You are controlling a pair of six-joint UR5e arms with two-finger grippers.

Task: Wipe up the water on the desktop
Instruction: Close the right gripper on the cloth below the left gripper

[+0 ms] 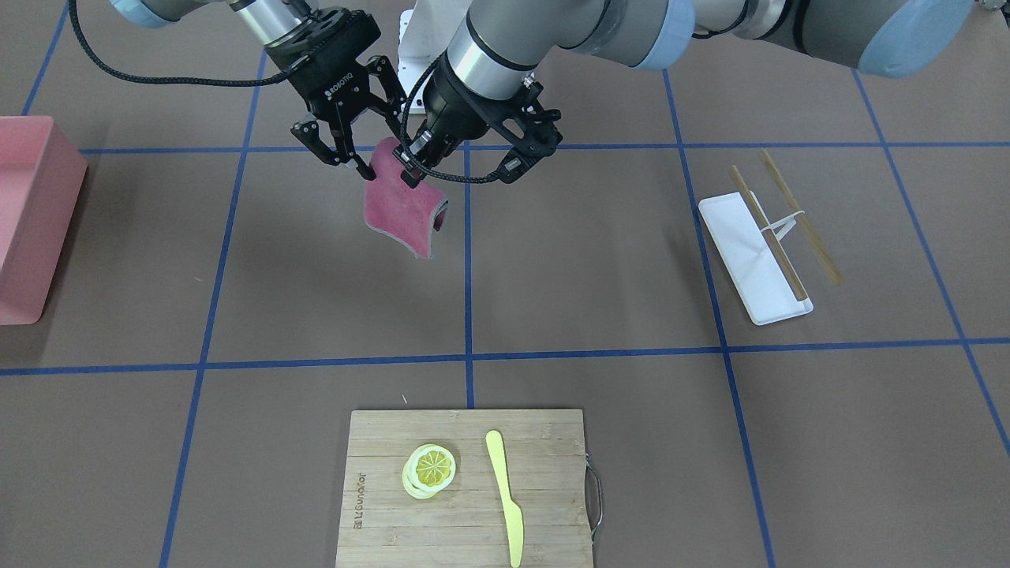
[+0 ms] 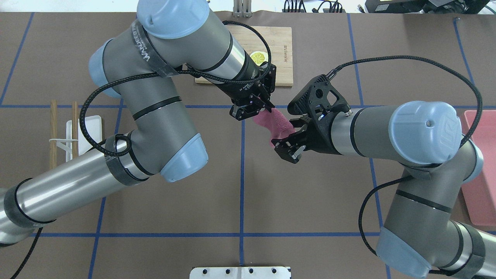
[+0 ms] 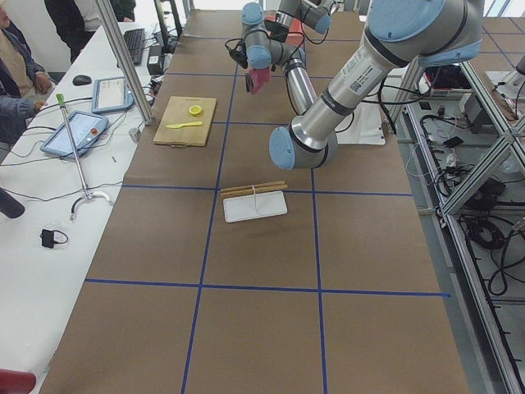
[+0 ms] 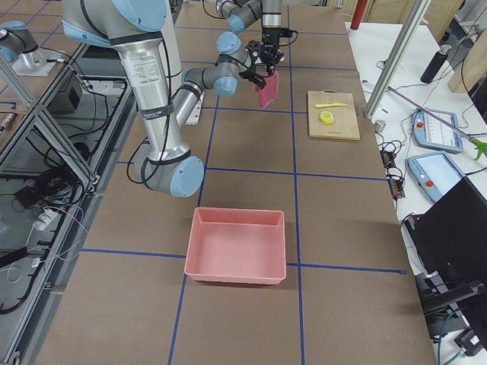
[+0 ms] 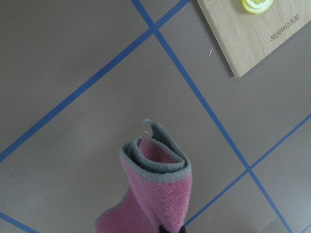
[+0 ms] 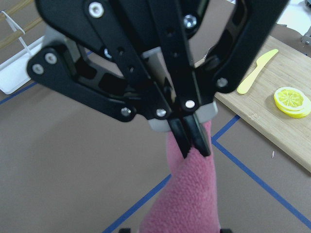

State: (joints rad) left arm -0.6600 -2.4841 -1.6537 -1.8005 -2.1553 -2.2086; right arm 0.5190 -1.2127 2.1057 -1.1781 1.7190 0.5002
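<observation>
The brown desktop [image 1: 600,260] with blue tape lines shows no water that I can make out. A pink cloth with a grey edge [image 1: 398,209] hangs folded in the air above it. My left gripper [image 1: 410,175] is shut on the cloth's top edge; the right wrist view shows its fingertips [image 6: 192,141] pinched on the cloth [image 6: 187,194]. My right gripper [image 1: 371,150] is open, right beside it, with its fingers on either side of the cloth's upper part. In the overhead view the cloth [image 2: 276,124] hangs between both grippers. The left wrist view shows the cloth's rolled lower end [image 5: 158,174].
A bamboo cutting board [image 1: 465,521] with a lemon slice [image 1: 432,467] and a yellow knife [image 1: 505,497] lies at the operators' side. A white rack [image 1: 746,252] with two raised wooden bars lies on my left. A pink bin [image 1: 31,213] stands on my right.
</observation>
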